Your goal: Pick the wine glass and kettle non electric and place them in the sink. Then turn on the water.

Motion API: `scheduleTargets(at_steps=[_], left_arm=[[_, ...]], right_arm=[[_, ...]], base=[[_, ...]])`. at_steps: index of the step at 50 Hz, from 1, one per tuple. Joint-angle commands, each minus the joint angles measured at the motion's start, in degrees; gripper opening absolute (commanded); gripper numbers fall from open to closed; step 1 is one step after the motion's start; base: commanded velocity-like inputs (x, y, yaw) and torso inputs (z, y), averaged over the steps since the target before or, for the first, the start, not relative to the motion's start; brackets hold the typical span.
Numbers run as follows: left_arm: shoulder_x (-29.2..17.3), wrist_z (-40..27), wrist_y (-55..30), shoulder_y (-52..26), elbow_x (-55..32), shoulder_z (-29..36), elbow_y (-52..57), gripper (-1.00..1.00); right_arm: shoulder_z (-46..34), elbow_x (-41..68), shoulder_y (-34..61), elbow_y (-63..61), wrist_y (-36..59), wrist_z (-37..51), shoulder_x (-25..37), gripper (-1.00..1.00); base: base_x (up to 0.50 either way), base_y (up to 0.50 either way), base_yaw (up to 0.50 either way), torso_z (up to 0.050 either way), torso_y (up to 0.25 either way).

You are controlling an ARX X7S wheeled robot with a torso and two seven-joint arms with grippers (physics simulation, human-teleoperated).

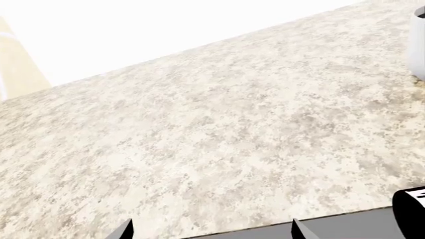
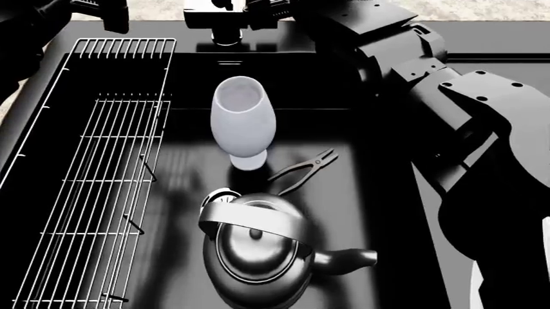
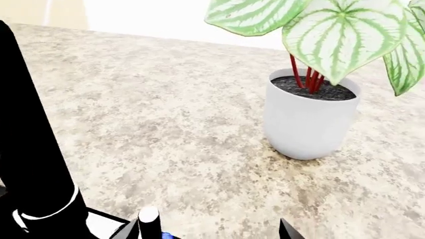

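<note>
The wine glass [image 2: 243, 119] stands upright in the sink [image 2: 185, 77], the kettle non electric [image 2: 257, 254] just nearer, pliers [image 2: 303, 170] between them, wire rack [image 2: 99, 174] alongside. Both grippers' fingers are apart over the speckled bench [image 1: 219, 134], the right near a potted plant [image 3: 311, 117].
</note>
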Motion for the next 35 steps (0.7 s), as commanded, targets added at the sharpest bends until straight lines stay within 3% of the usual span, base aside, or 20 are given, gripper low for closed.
scheduleTargets(at_steps=[1,35], left_arm=[[0.0,0.0,-0.1,0.1,0.0,-0.1,0.2,1.00],[0.4,0.2,0.4,0.0,0.3,-0.1,-0.2,1.00]], right_arm=[[0.1,0.6,-0.3,2.1,0.1,0.7,0.0,1.00],[0.0,2.9,-1.8,6.9,0.1,2.7,0.0,1.00]], base=[[0.00,0.00,0.00,0.000,0.000],[0.00,0.00,0.00,0.000,0.000]])
